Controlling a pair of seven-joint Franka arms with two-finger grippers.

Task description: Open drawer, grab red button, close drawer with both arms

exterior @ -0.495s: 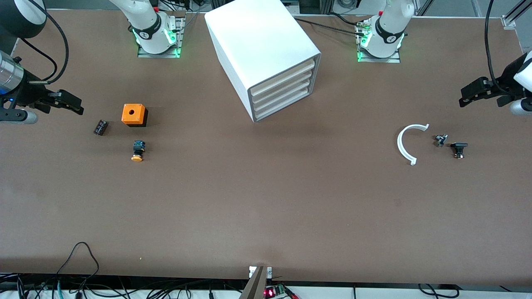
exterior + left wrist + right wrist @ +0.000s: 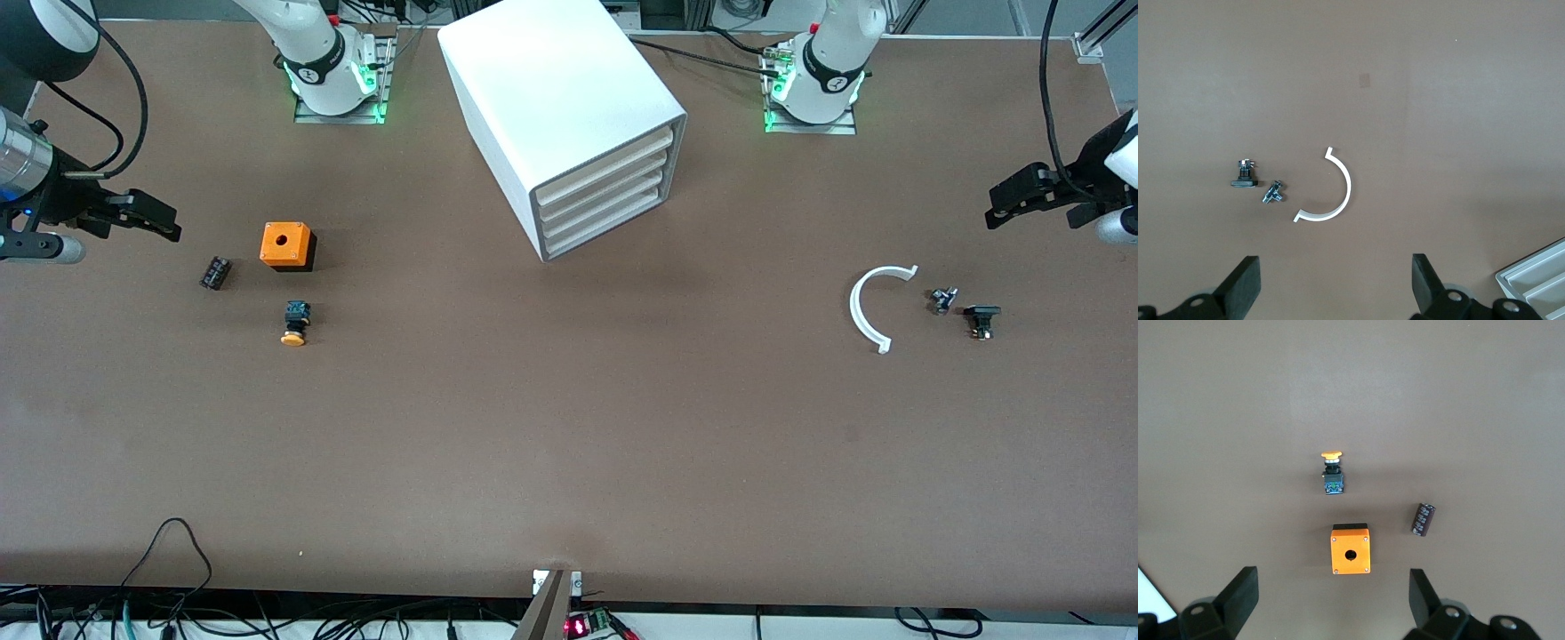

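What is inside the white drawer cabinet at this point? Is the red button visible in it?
Nothing inside shows. The cabinet has all four drawers shut, with only their cream fronts visible, so any contents are covered. No red button is in view. Both the left gripper and right gripper wait, open.

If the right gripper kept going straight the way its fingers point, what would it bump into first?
The right gripper is open, over the table's right-arm end. Its fingers point toward the orange box, so probably that first. The gripper's height is unclear; it might pass above it.

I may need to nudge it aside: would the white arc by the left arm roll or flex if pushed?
The white arc lies flat on the table, so it would probably slide or pivot, not roll. It is a thin open strip, so likely light and somewhat springy. Two small parts lie beside it.
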